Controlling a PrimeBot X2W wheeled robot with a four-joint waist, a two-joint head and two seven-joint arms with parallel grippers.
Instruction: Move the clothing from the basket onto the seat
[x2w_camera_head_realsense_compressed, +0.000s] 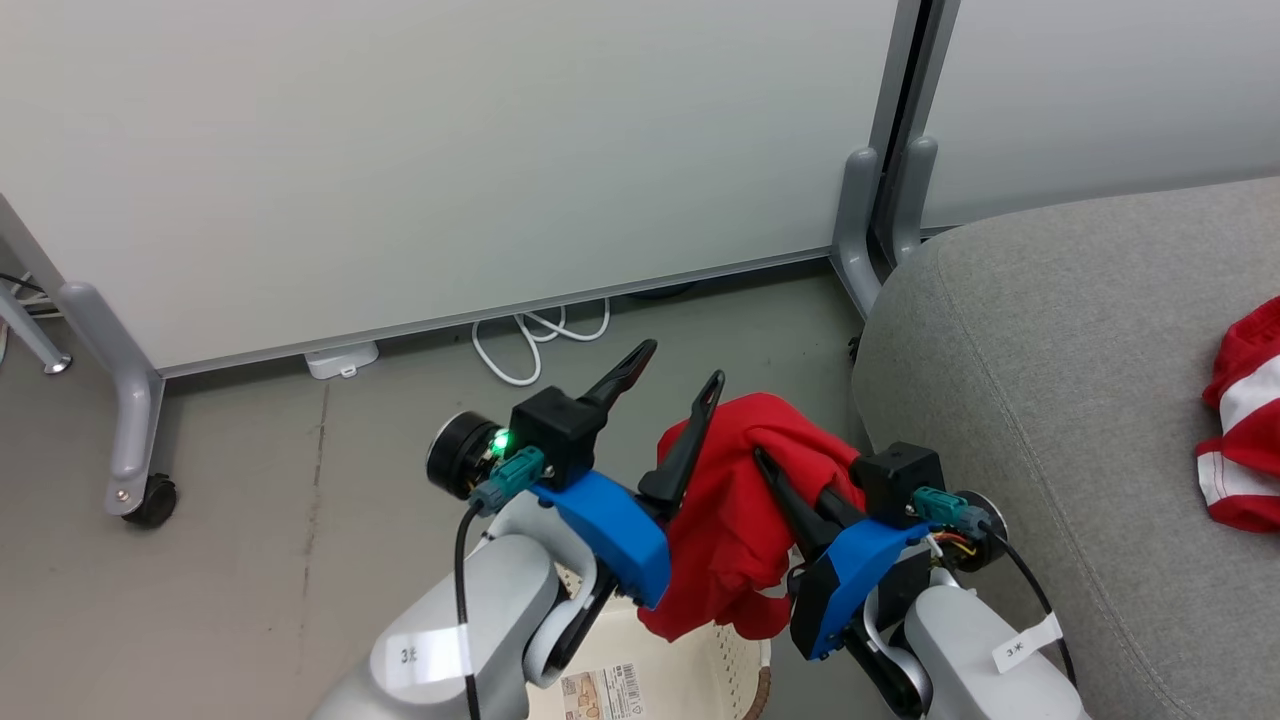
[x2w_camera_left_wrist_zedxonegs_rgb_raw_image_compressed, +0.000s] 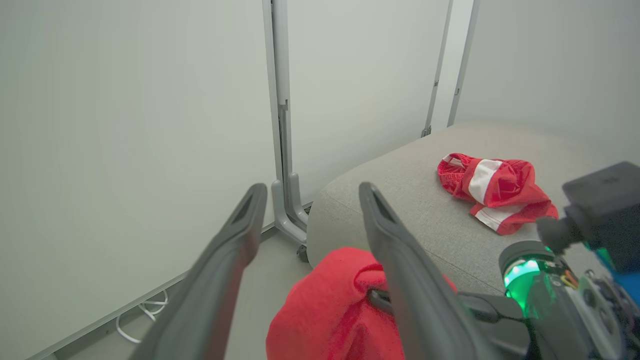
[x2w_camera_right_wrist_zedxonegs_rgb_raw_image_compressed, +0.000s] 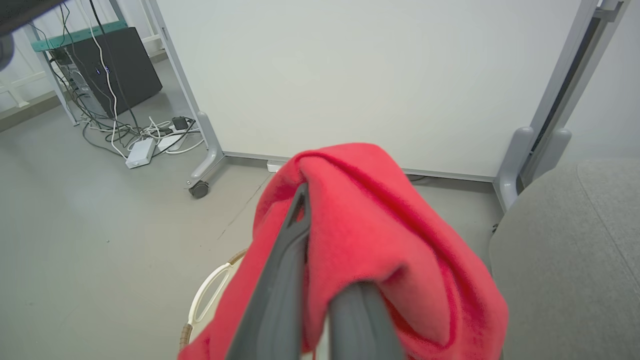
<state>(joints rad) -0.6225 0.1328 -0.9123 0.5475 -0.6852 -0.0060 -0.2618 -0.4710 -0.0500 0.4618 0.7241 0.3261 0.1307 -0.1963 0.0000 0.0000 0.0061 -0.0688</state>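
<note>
Grips a red garment (x2w_camera_head_realsense_compressed: 740, 500) with the right hand (x2w_camera_head_realsense_compressed: 790, 480), fingers pinched shut on a fold near its top. Holds it in the air above the basket (x2w_camera_head_realsense_compressed: 700, 670), just beside the rounded corner of the seat (x2w_camera_head_realsense_compressed: 1050, 350), lower folds hanging towards the basket's open top. From the right wrist, drapes over both dark fingers (x2w_camera_right_wrist_zedxonegs_rgb_raw_image_compressed: 295, 260) and hides the tip of one.

Holds the left hand (x2w_camera_head_realsense_compressed: 678, 365) spread wide open just left of the garment, fingers pointing up towards the partition wall (x2w_camera_head_realsense_compressed: 450, 150), with the inner finger crossing in front of the cloth's left edge; cannot tell whether touching.

Below both hands: cream basket with perforated wall, brown rim, white handle (x2w_camera_right_wrist_zedxonegs_rgb_raw_image_compressed: 210, 290) and a printed label (x2w_camera_head_realsense_compressed: 600, 690) inside, standing on the grey floor (x2w_camera_head_realsense_compressed: 250, 550) close to the seat's front corner.

On the seat, well apart from the held piece: a second red garment (x2w_camera_left_wrist_zedxonegs_rgb_raw_image_compressed: 495, 192) with white bands, lying crumpled on the grey cushion, towards the right edge in the head view.

Farther out: a white cable (x2w_camera_head_realsense_compressed: 530, 340) looped on the floor at the foot of the wall, and a caster wheel (x2w_camera_head_realsense_compressed: 150, 500) on the partition's leg at the left.
</note>
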